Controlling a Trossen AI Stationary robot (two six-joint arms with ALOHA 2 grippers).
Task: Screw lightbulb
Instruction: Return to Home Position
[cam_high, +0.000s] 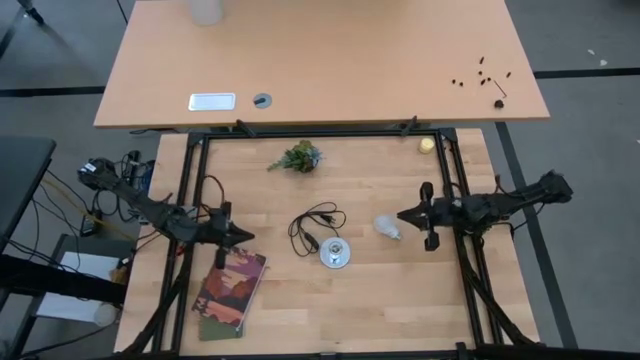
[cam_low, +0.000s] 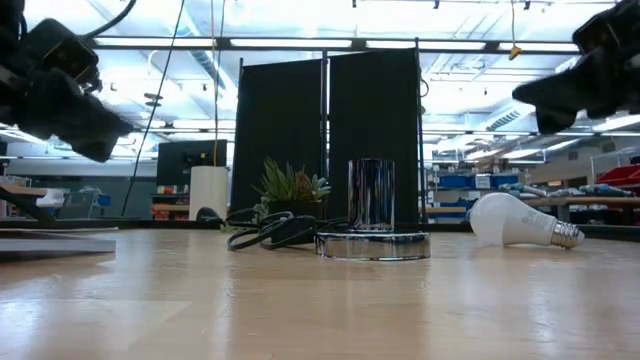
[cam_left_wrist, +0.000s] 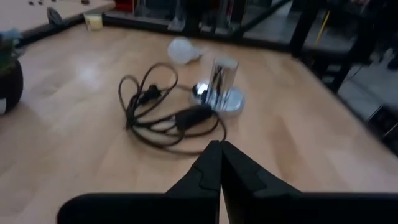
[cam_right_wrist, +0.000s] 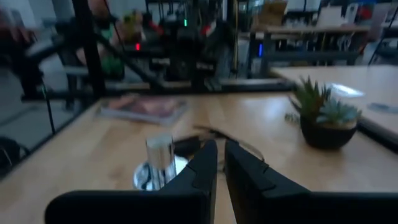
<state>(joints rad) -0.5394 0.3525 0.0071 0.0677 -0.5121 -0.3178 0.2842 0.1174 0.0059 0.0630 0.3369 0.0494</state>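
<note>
One lightbulb (cam_high: 388, 227) on its side near one socket (cam_high: 335, 253), two claws, left claw (cam_high: 245, 237), right claw (cam_high: 404, 215) — both closed, empty

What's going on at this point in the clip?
Nothing is being handled right now. The lightbulb lies on its side on the table, beside the lamp socket rather than in it. The left gripper and the right gripper hang above the table on either side, both holding nothing.

Seen from above, bare worktop (cam_high: 400, 300) lies open at six o'clock of the socket (cam_high: 335, 253); cord (cam_high: 315, 225) crowds eleven, lightbulb (cam_high: 387, 227) two (on its side), book (cam_high: 230, 290) eight.
</note>
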